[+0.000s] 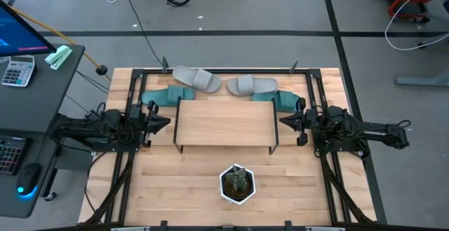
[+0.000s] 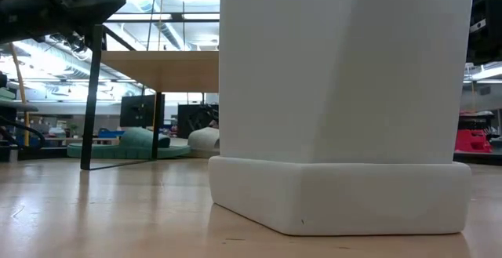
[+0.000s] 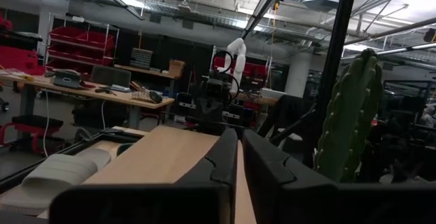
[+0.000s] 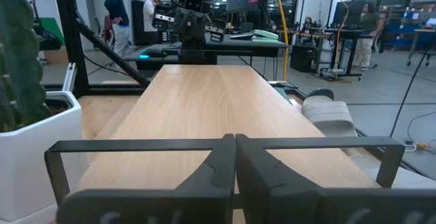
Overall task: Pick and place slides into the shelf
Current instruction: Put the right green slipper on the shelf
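Note:
The shelf point(image 1: 224, 123), a light wood board on thin black legs, stands mid-table. Behind it, on the table's far side, lie two light grey slides point(image 1: 196, 78) point(image 1: 252, 85) and two teal slides point(image 1: 163, 95) point(image 1: 284, 99), resting on their soles. In the low view a teal slide point(image 2: 129, 144) and a grey one point(image 2: 204, 139) show beyond the shelf's legs. My left gripper point(image 1: 167, 123) hovers shut at the shelf's left end, my right gripper point(image 1: 283, 121) shut at its right end. Each wrist view looks along the board: the left gripper point(image 3: 240, 157), the right gripper point(image 4: 235, 157).
A white pot with a cactus point(image 1: 236, 182) stands near the table's near edge, filling most of the low view point(image 2: 345, 101). A black frame point(image 1: 224, 70) runs round the table. A desk with a calculator point(image 1: 17, 70) sits left. People point(image 4: 119, 13) stand in the room beyond.

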{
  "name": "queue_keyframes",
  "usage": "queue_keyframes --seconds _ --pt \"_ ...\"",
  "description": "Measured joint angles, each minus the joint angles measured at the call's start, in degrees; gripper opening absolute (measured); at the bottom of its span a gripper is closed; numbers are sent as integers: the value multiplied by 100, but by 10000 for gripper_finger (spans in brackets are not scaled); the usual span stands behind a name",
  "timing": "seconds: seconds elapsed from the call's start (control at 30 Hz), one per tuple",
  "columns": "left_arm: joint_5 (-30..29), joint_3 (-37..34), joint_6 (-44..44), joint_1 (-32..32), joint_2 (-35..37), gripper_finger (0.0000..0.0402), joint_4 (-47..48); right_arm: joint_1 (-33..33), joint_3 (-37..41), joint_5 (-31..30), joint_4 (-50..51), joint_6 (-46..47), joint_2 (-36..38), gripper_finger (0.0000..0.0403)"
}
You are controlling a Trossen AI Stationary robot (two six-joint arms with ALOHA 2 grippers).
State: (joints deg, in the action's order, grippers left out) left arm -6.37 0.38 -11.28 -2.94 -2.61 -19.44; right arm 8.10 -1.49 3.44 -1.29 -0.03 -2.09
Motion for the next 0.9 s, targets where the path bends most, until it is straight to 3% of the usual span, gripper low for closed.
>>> queue_keyframes --seconds 0.53,0.9 --pt "0 0 -1 0 0 35 -1 2 1 3 -1 -299 -1 18" --pt "0 0 -3 0 0 33 -2 -2 0 111 -1 2826 0 18"
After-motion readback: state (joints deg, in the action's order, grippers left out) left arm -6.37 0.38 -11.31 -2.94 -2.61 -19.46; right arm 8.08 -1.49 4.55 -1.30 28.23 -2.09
